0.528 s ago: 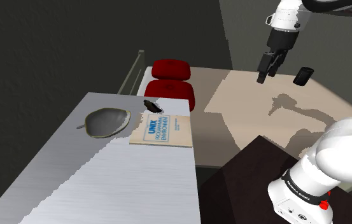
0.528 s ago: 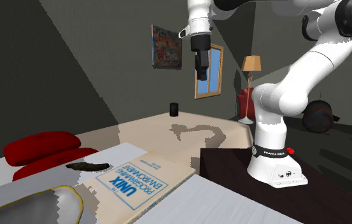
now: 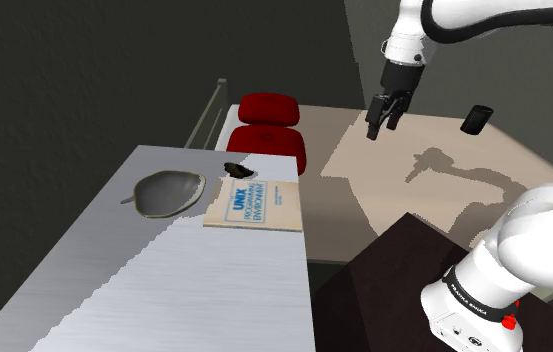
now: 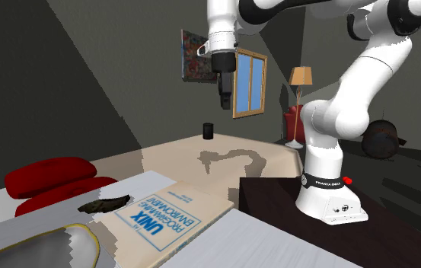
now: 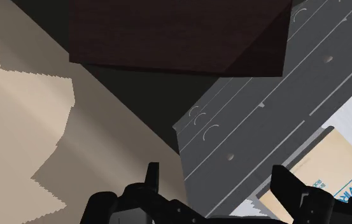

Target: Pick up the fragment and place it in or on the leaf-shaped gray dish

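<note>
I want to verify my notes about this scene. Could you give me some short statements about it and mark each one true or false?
1. The end effector is open and holds nothing. True.
2. The fragment lies in the dish. False: it lies outside the dish, at a corner of the book.
3. The dish stands beside the book on the grey table. True.
4. The end effector touches the fragment. False: it hangs high above the beige surface, far from the fragment.
</note>
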